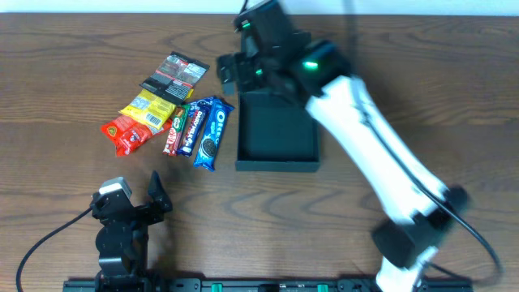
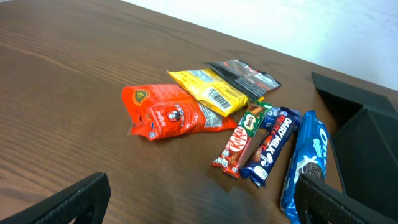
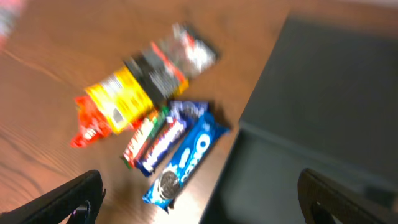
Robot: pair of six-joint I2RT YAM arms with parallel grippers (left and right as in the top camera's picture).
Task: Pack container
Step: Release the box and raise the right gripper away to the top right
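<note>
Looking down, I see the table [image 1: 65, 97] with the container [image 1: 276, 130] near its middle, lid flap folded back on the far side. My right gripper [image 3: 202, 196] hangs above that flap, jaws spread, gripping nothing. The left gripper [image 2: 202, 202], likewise spread, sits by the near edge. Six snacks [image 1: 150, 109] lie left of the container, the Oreo pack [image 1: 211, 134] just beside its wall.

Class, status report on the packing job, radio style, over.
Left gripper open, empty, low near front edge. Right gripper open, empty, above box. Box open, nothing inside. Snacks beside it, nothing blocking.
</note>
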